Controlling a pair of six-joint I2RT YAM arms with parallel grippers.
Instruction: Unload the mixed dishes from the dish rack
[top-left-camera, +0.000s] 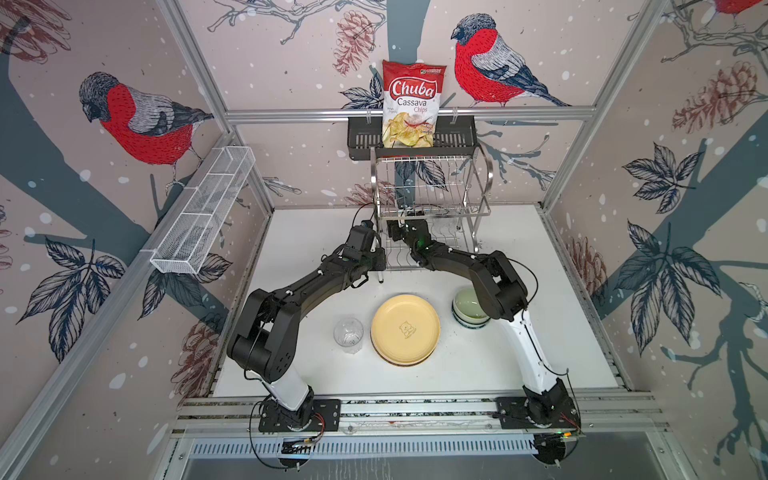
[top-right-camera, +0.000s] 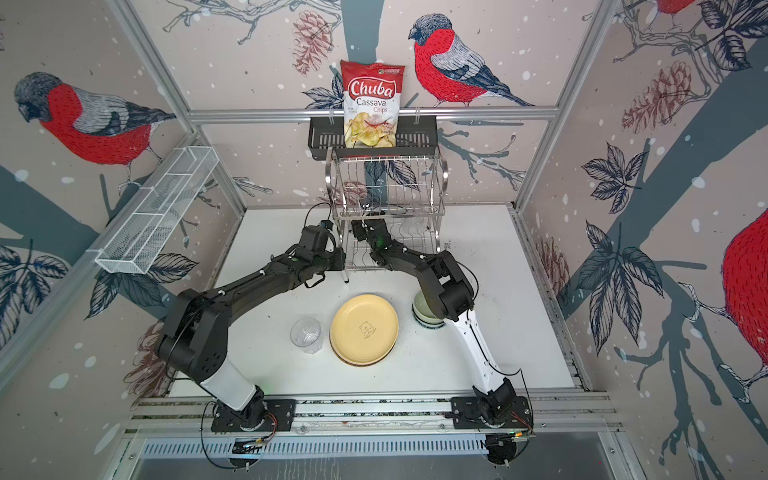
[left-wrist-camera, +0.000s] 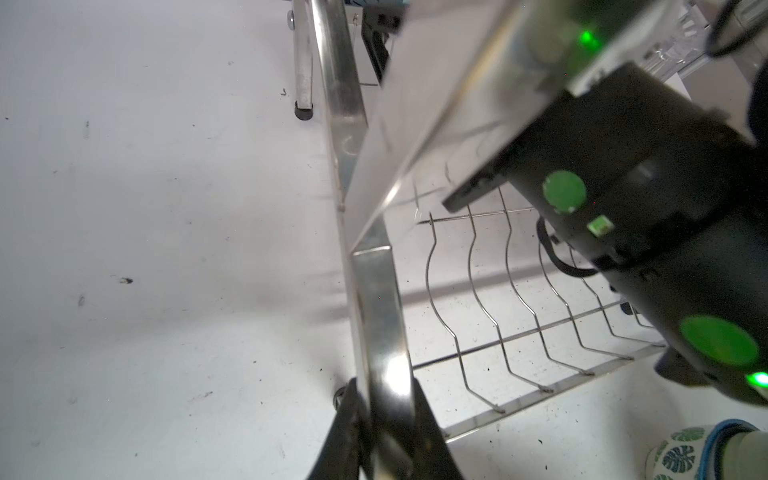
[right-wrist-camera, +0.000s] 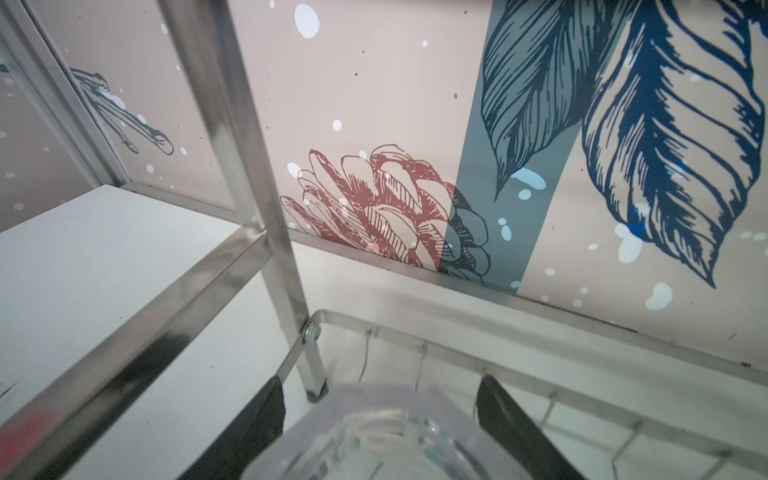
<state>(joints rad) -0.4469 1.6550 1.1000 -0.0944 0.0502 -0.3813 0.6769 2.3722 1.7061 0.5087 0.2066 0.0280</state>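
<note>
The dish rack (top-left-camera: 432, 215) stands at the back middle of the table in both top views, its upper tier bare. My left gripper (left-wrist-camera: 382, 390) is shut on the rack's front-left upright (left-wrist-camera: 376, 291). My right gripper (right-wrist-camera: 380, 386) reaches into the lower tier, its fingers (right-wrist-camera: 272, 399) closed on either side of a clear glass (right-wrist-camera: 374, 436), gripping it. On the table in front sit a second clear glass (top-left-camera: 349, 334), a cream-yellow plate (top-left-camera: 405, 328) on top of other plates, and a pale green bowl (top-left-camera: 467, 305) on top of stacked bowls.
A Chuba chips bag (top-left-camera: 411, 104) stands in a black slotted basket (top-left-camera: 361, 141) just above and behind the rack. A long white mesh tray (top-left-camera: 203, 212) hangs on the left wall. My right arm's elbow (top-left-camera: 498, 286) hangs beside the stacked bowls.
</note>
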